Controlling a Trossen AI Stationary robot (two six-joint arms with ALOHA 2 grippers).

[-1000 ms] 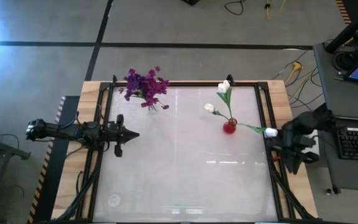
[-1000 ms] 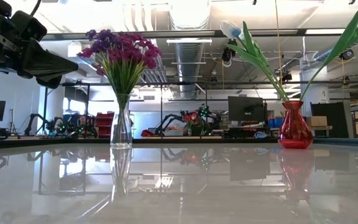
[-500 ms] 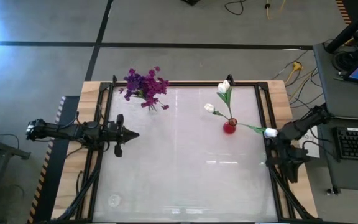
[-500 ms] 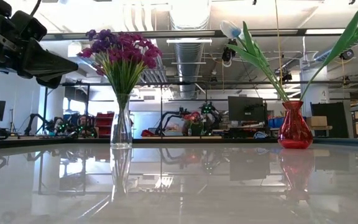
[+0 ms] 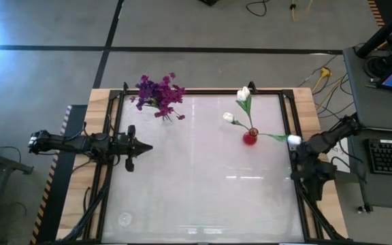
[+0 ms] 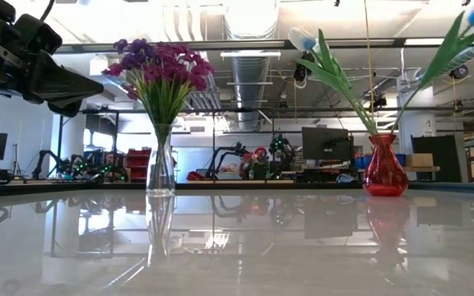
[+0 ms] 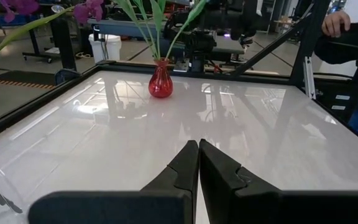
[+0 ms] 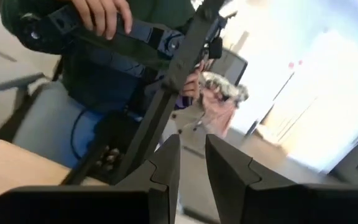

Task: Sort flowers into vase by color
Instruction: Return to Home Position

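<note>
Purple flowers (image 5: 156,92) at 11 o'clock, tulips (image 5: 245,95) in red vase (image 5: 250,138) at 2. We should draw the right hand (image 8: 192,146), slightly spread at 3, clear of the bud (image 5: 293,141); left hand (image 7: 197,144), pressed together, at 9.

I have the white glossy worktop (image 5: 196,190) bare across its middle and near half. By the far-left corner a clear glass vase (image 5: 167,116) of bushy purple flowers (image 5: 156,93) stands in the way. Near the right edge, a red glass vase (image 5: 250,138) spreads white tulips (image 5: 244,94), one reaching that edge.

Left gripper (image 7: 197,144) jaws shut — right gripper (image 8: 192,142) jaws slightly parted.
</note>
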